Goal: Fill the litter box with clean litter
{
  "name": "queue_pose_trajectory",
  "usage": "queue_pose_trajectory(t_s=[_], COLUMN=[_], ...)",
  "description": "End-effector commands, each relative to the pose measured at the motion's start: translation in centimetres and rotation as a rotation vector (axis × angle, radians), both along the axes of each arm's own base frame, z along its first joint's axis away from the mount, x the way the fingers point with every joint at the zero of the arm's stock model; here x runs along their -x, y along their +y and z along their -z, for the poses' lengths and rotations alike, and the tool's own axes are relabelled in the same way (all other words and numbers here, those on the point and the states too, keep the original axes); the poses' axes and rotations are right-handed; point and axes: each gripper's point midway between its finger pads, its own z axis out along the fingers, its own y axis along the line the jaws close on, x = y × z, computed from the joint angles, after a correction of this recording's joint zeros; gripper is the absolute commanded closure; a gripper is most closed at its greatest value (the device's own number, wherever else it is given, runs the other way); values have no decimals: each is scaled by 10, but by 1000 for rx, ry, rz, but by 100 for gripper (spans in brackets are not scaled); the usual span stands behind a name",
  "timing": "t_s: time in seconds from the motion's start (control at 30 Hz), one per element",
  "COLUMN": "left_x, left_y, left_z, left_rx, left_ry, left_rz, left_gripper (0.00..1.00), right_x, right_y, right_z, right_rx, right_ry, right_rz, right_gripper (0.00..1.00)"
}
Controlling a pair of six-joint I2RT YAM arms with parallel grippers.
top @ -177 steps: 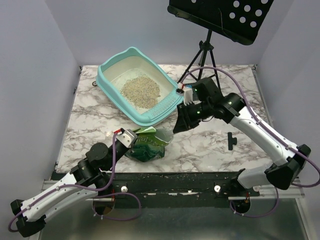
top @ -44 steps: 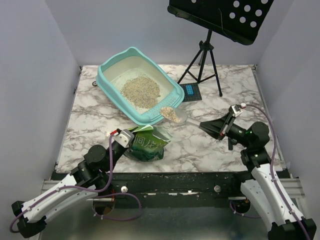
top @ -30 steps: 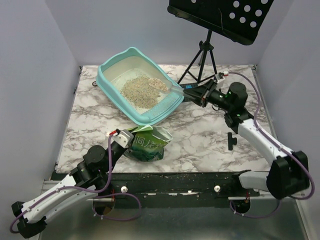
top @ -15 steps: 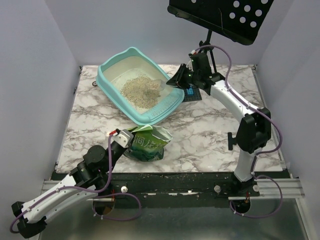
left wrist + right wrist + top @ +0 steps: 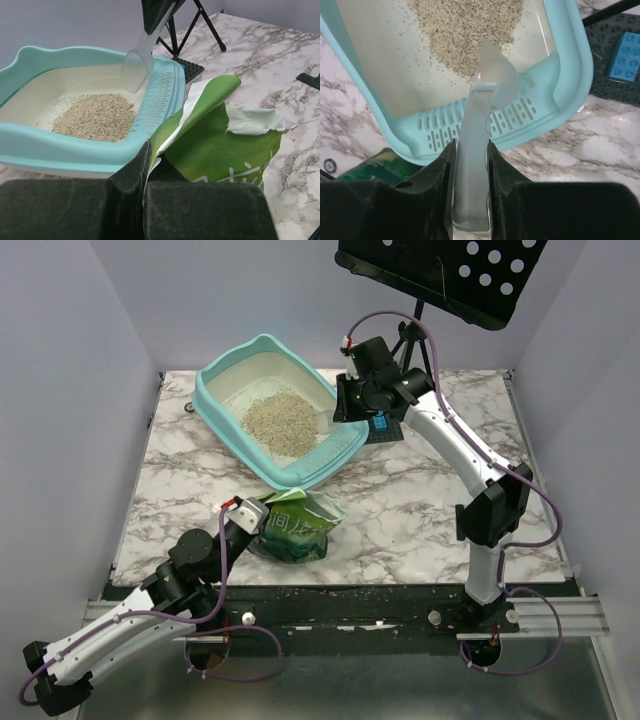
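The light-teal litter box (image 5: 228, 437) sits at the back left of the table, with a pile of beige litter (image 5: 281, 421) inside; it also shows in the left wrist view (image 5: 75, 145) and the right wrist view (image 5: 575, 80). My right gripper (image 5: 345, 408) is shut on the handle of a clear plastic scoop (image 5: 492, 80), tipped down over the box's slotted front edge; the scoop looks empty. My left gripper (image 5: 252, 517) is shut on the rim of the open green bag (image 5: 292, 530), which lies on the table in front of the box.
A black tripod music stand (image 5: 440, 270) rises at the back right. A dark baseplate with a blue brick (image 5: 626, 62) lies beside the box. A small black part (image 5: 464, 521) lies on the table at the right.
My right arm lifted a loaded scoop from near the bag, swung it toward the back over the box and tipped it; the litter fell onto the pile. The left gripper kept its hold.
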Motion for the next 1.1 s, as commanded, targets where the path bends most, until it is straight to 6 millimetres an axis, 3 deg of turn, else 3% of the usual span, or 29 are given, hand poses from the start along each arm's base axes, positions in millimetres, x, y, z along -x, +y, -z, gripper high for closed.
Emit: queue_pose_trajectory(t_s=[0.0,0.1,0.23,0.3,0.43,0.67,0.87,1.07], left_x=[-5,-5,-4,-4,-4,-4,-4,-4], left_y=[8,7,5,4,1,3,5,3], left_z=[-11,-9,-10,-10,-7,-3,-4,-2], left_rx=[19,14,17,16,8,-7,-6,-15], left_ry=[-9,-8,-8,-5,5,14,11,17], left_rz=[-52,-51,-37,-29,-21,-29,-34,-30], left_gripper=[100,100,100,100,100,100,100,100], right_x=[23,48,94,117,167,231,263,278], right_y=[-35,-51,-61,-67,-71,-78,-85,-87], right_z=[-30,-59,-95,-103,-99,-92,-91,-95], right_rx=[169,162,14,-37,-123,-213,-258,-283], right_ry=[-102,-165,-214,-214,-140,-46,-38,-33], right_rz=[10,13,-35,-58,-165,-325,-412,-456], right_gripper=[99,99,99,99,99,99,99,99])
